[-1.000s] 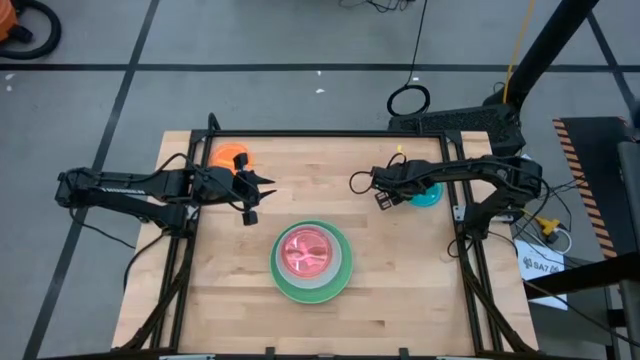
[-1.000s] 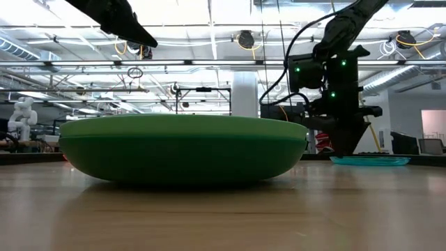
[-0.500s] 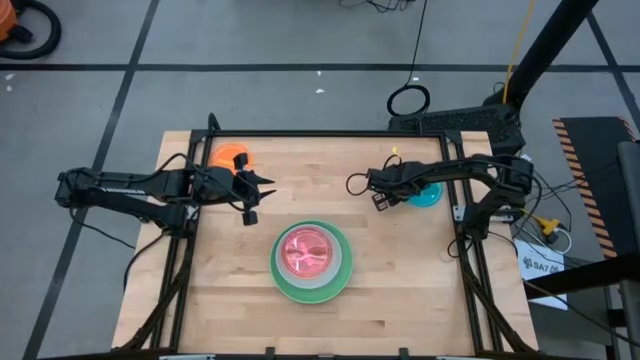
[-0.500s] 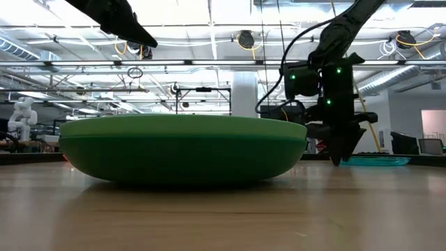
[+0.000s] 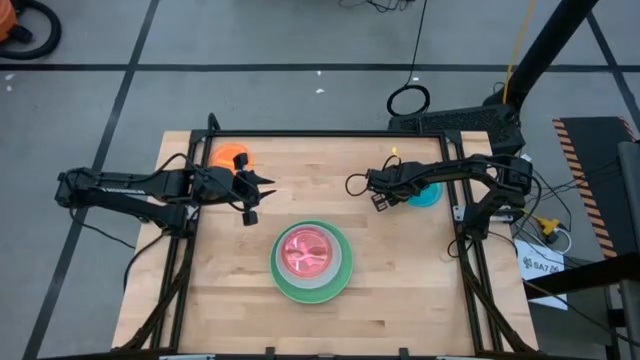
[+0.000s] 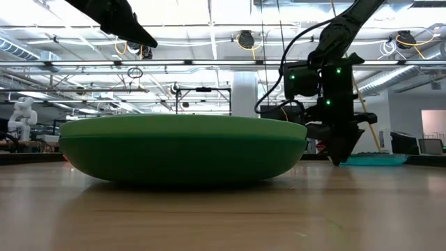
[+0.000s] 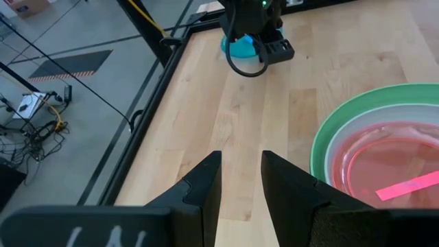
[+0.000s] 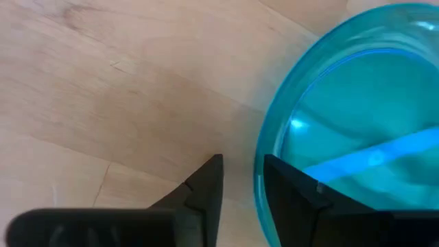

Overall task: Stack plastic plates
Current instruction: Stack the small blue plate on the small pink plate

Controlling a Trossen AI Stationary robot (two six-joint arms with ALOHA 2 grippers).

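Observation:
A stack of plates [image 5: 312,262] sits mid-table: large green ones at the bottom [image 6: 181,150], a pale one and a pink one on top [image 7: 384,171]. A small orange plate [image 5: 231,157] lies flat at the far left corner. A small blue plate [image 5: 428,195] lies flat at the right. My right gripper [image 8: 242,171] is down at table height and open. It straddles the blue plate's rim [image 8: 260,171], with one finger over the inside and one over the bare wood. My left gripper [image 7: 241,161] hovers open, raised, left of the stack. My right gripper points down from above at the blue plate's left edge [image 8: 264,147], with the rim between its open fingers. One finger [image 8: 295,189] is inside the plate and the other [image 8: 206,182] outside. I cannot tell whether either finger touches the plate, which lies flat on the table.
Bare wood [image 5: 330,190] lies between the two grippers and in front of the stack. A black frame [image 5: 320,134] runs around the table's edges. A cable loop [image 7: 245,65] hangs from the right arm near the blue plate.
My right gripper has come down slightly from just above the table to table height at the blue plate's edge, shifting slightly toward the table's left, and then kept still. The plates have not moved.

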